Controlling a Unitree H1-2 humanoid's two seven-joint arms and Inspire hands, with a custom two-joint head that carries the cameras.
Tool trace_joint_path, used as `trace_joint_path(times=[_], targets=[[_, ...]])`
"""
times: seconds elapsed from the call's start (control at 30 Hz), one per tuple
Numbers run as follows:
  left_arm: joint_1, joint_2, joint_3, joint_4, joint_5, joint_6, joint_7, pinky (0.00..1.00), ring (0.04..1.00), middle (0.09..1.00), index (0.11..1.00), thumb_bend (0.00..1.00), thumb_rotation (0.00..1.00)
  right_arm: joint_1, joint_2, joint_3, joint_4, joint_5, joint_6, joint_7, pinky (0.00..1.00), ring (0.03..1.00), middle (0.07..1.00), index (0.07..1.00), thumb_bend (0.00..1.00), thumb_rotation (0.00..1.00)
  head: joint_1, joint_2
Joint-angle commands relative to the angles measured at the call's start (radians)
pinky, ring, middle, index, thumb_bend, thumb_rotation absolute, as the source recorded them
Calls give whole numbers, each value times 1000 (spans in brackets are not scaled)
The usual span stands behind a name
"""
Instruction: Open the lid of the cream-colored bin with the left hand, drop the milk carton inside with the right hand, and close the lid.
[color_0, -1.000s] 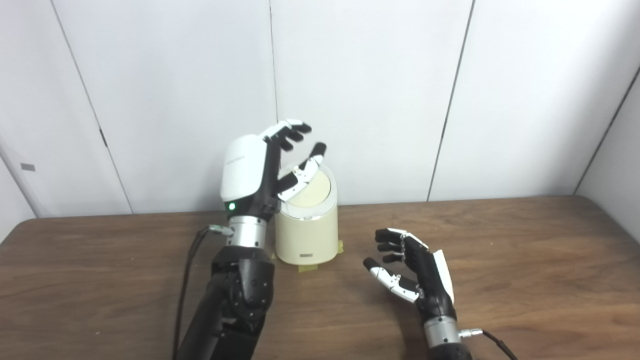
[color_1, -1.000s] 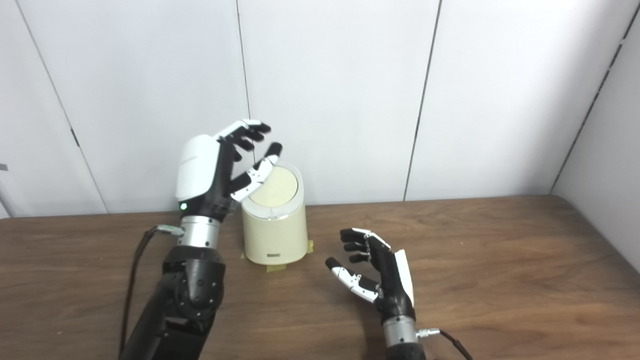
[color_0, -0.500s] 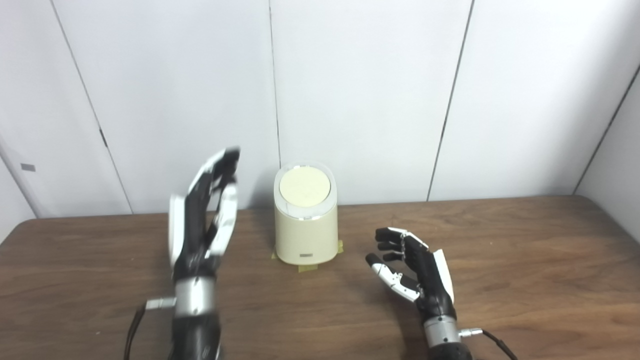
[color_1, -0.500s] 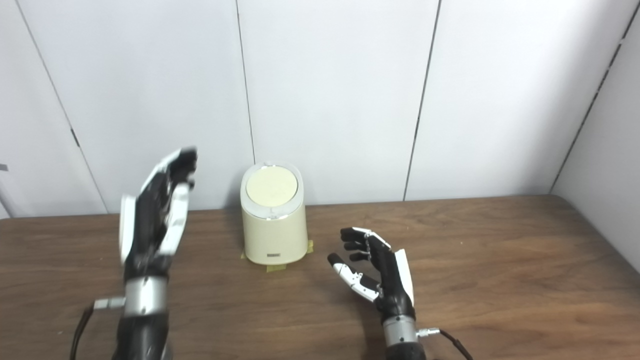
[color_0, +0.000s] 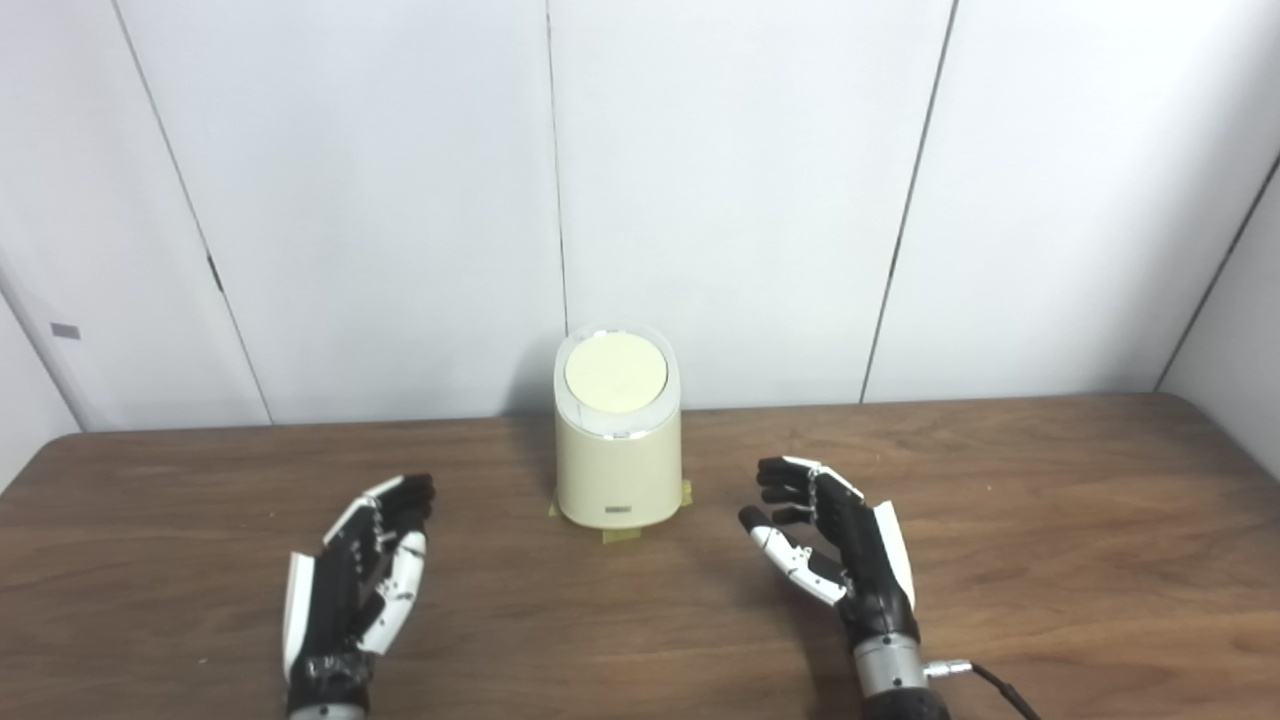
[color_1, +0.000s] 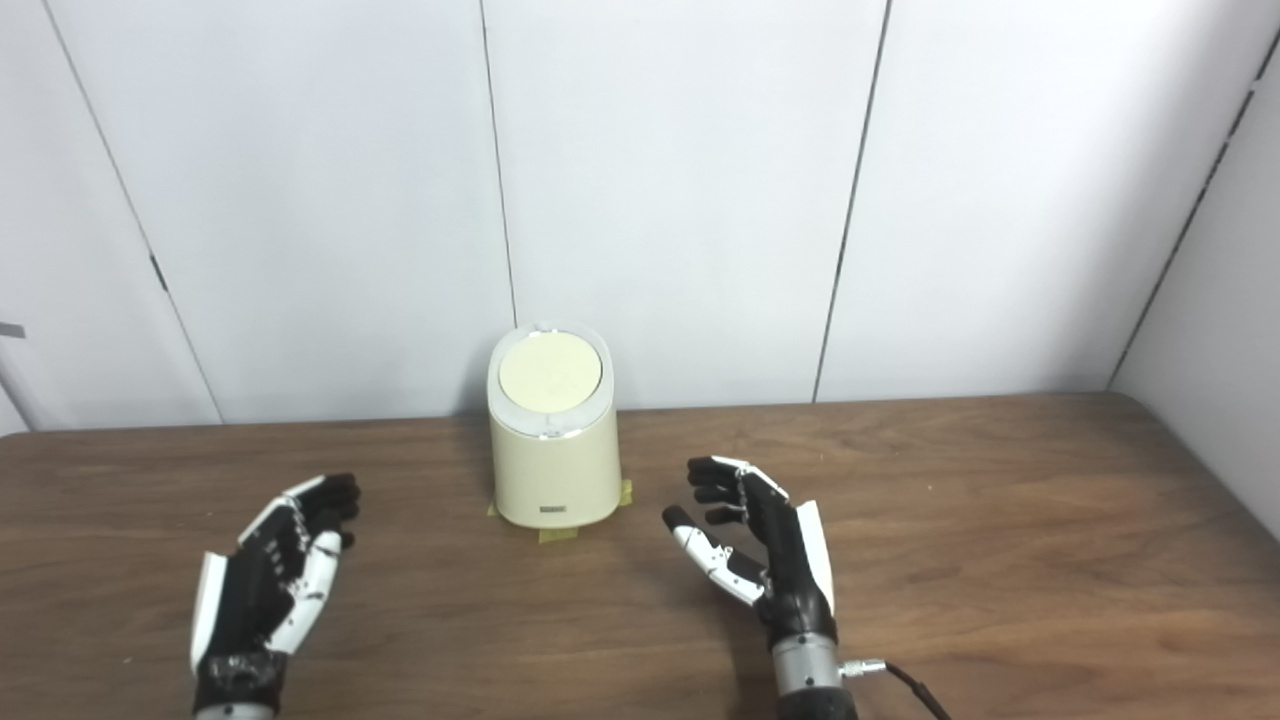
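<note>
The cream-colored bin (color_0: 618, 470) stands upright at the back middle of the wooden table, its round lid (color_0: 615, 374) shut. My left hand (color_0: 360, 580) is open and empty, low over the table to the front left of the bin. My right hand (color_0: 835, 548) is open and empty, palm turned inward, to the front right of the bin. No milk carton shows in either view.
The brown wooden table (color_0: 1050, 520) runs across the whole view. White wall panels (color_0: 750, 180) rise right behind the bin. Yellow tape bits (color_0: 620, 535) lie at the bin's foot. A cable (color_0: 990, 680) trails from my right wrist.
My left hand has left the bin's lid, swung left and dropped low over the table. The lid is shut. My right hand has barely moved. The camera shifted slightly.
</note>
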Motion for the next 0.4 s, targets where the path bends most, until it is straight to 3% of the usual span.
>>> trace_joint_path(times=[0.0,0.07,0.37], targets=[[-17,2,9,-1,-16,-29,-7,669,738,744,728,200,489,35,4,-3,-6,-3,-7,1,599,673,683,678,298,308,-1,2],[-8,-3,14,8,-35,-24,-18,674,739,746,728,185,454,36,2,-4,-10,0,-4,3,605,676,683,677,294,296,0,3],[13,-19,11,48,-22,-14,-15,726,788,791,773,178,488,51,-10,-19,-31,24,14,21,606,677,691,675,300,226,-2,8]])
